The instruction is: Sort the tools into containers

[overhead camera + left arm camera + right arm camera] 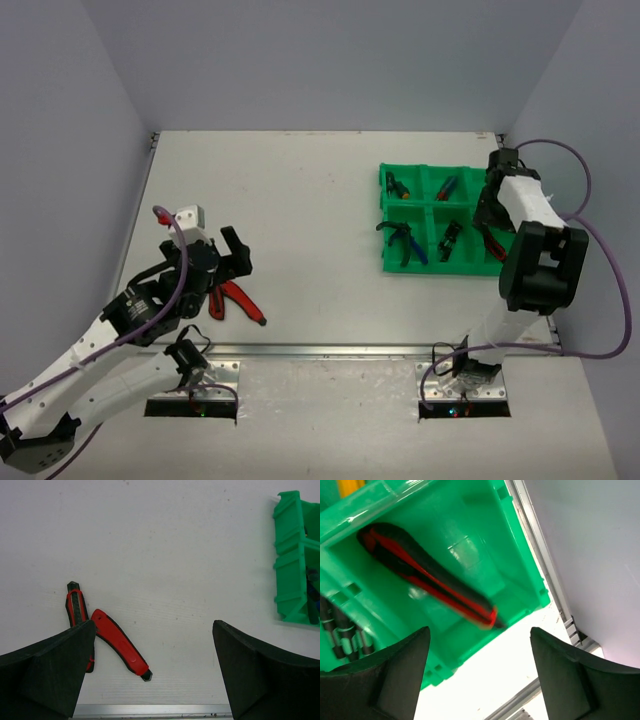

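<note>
Two red-and-black utility knives lie on the white table near its front left edge. In the left wrist view the knives (120, 645) lie at an angle to each other beside my left finger. My left gripper (228, 275) hovers over them, open and empty (154, 635). The green six-compartment tray (432, 200) sits at the right, with pliers (402, 242) and other small tools in its compartments. My right gripper (490, 215) is over the tray's near right compartment, open and empty (480, 640). A red-and-black tool (430, 577) lies in that compartment (485, 535).
The tray's near corner shows at the right edge of the left wrist view (292, 565). Dark screwdrivers (345, 632) lie in the neighbouring compartment. The table's metal front rail (330, 350) runs just before the knives. Grey walls enclose the table on three sides.
</note>
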Controlling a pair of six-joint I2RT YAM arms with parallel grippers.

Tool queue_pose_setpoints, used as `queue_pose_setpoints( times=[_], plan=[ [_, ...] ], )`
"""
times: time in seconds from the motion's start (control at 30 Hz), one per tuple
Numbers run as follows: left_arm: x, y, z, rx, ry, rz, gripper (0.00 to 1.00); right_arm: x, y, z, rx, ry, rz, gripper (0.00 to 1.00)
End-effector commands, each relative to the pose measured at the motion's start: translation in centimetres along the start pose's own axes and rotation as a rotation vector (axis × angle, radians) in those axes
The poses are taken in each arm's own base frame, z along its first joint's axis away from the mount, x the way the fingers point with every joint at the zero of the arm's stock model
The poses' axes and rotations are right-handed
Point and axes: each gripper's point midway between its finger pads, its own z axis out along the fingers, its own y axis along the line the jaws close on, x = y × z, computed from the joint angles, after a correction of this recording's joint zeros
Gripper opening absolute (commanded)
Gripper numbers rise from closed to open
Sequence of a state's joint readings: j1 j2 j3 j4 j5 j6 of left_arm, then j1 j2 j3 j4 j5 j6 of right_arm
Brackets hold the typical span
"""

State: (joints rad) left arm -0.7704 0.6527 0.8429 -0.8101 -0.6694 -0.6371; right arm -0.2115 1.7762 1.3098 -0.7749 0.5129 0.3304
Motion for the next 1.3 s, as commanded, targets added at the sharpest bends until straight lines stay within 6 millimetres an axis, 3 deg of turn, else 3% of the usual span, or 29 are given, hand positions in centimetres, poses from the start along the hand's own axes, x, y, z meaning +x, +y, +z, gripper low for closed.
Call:
queue_pose_setpoints(
  times=[0.0, 0.1, 0.2, 0.3, 0.37, 0.43, 0.53, 0.7, 0.83, 1.03, 1.27],
  plan=[
    [-0.3, -0.6, 0.6, -0.006, -0.007, 0.009, 1.00, -3.0, 0.4, -5.6, -0.132, -0.122, 0.122, 0.83],
    [0.0, -0.2, 1.0, -0.043, -0.002, 0.016, 1.00, -3.4, 2.3, -9.4, -0.247, -0.207, 0.106, 0.90],
    [0.2, 0.6, 1.8, -0.112, 0.007, 0.021, 1.00, -2.4, 5.8, -14.4, -0.383, -0.313, 0.010, 0.99],
    [0.6, 1.4, 2.9, -0.186, 0.031, 0.025, 1.00, -0.1, 9.8, -18.6, -0.548, -0.380, -0.108, 0.99],
    [1.3, 1.9, 4.1, -0.265, 0.070, -0.024, 1.00, 3.2, 13.2, -21.5, -0.751, -0.412, -0.175, 0.99],
    [2.9, 1.7, 5.0, -0.282, 0.128, -0.113, 1.00, 5.9, 15.2, -22.2, -0.892, -0.401, -0.201, 0.99],
    [6.3, 1.9, 6.9, -0.333, 0.219, -0.222, 0.99, 8.4, 15.9, -22.2, -0.979, -0.417, -0.218, 0.99],
    [11.1, 3.3, 8.8, -0.490, 0.329, -0.258, 0.94, 11.5, 15.9, -19.4, -0.952, -0.337, -0.292, 0.99],
    [14.4, 4.3, 9.8, -0.609, 0.415, -0.228, 0.92, 11.9, 16.1, -20.2, -1.009, -0.374, -0.293, 0.99],
    [18.0, 3.7, 11.3, -0.613, 0.521, -0.214, 0.84, 12.3, 15.9, -21.6, -1.079, -0.412, -0.295, 0.99],
    [19.6, 3.9, 10.9, -0.590, 0.535, -0.255, 0.69, 12.7, 16.2, -21.8, -1.110, -0.407, -0.297, 0.99]
  ],
)
